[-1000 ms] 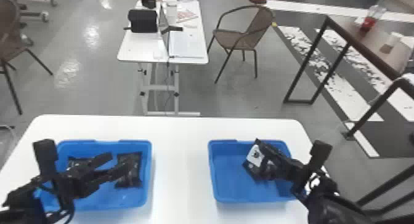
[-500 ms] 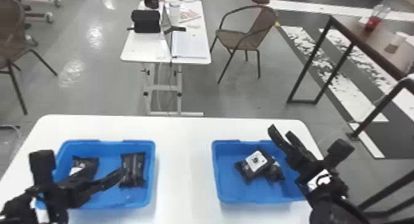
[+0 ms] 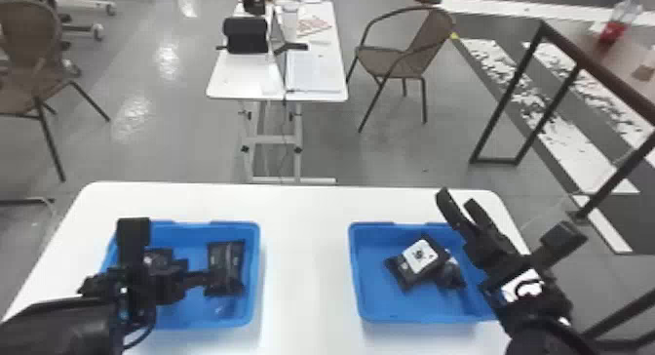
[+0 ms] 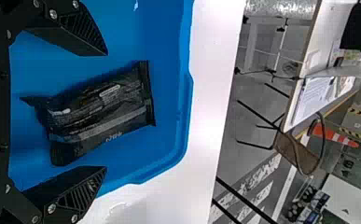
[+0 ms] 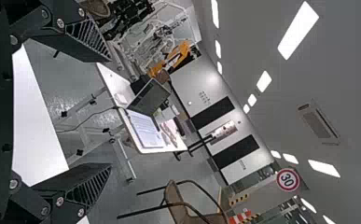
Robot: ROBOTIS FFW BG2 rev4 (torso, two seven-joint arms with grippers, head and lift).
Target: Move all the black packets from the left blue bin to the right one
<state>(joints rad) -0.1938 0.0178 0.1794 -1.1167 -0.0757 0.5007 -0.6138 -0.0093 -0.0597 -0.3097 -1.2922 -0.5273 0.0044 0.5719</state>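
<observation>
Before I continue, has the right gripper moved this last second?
Yes, the right gripper has gone up and rightward in the head view, from the packets to past the far rim of the right bin.

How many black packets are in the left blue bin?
2 visible: one packet by the bin's right wall, another partly hidden behind the left gripper. More may be hidden.

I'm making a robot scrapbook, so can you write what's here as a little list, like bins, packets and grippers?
Left bin: one black packet, another partly behind the left arm
Right bin: white-labelled packet, darker packet against it
Left gripper: open, over the left bin
Right gripper: open, empty
Table: white
</observation>
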